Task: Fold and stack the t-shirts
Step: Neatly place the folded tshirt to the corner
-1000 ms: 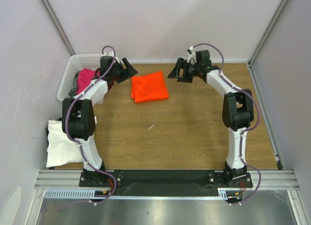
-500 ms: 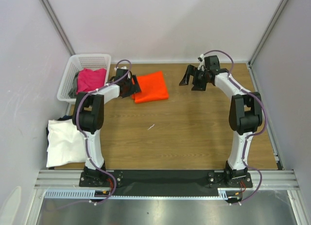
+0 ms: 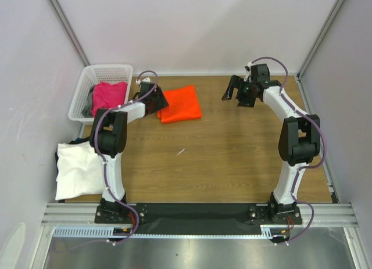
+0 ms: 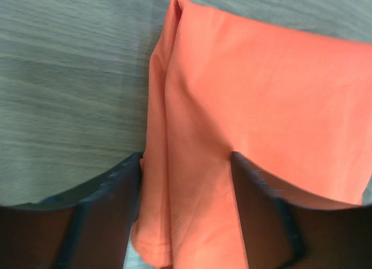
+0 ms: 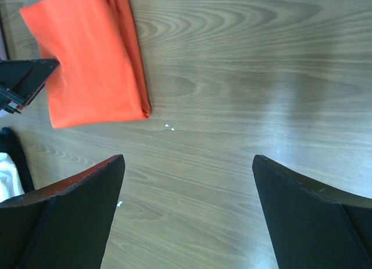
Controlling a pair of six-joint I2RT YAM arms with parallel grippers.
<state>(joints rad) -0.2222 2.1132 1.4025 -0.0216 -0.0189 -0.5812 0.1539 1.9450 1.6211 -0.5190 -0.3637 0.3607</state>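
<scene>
The bright orange t-shirt lies folded flat on the wooden table at the back centre. My left gripper is at its left edge, open. In the left wrist view its fingers straddle the folded edge of the orange t-shirt; the left gripper has cloth between the jaws, and the right finger rests on top of it. My right gripper hangs wide open to the right of the shirt, over bare wood. In the right wrist view the right gripper holds nothing, and the orange t-shirt sits at top left.
A white lattice basket at the back left holds a magenta-pink t-shirt. A white t-shirt lies at the table's left edge with dark cloth under it. Grey walls close in the back and both sides.
My left gripper came down from near the basket onto the orange shirt's left edge, and its jaws narrowed a little. My right gripper pulled away to the right and opened wider.
</scene>
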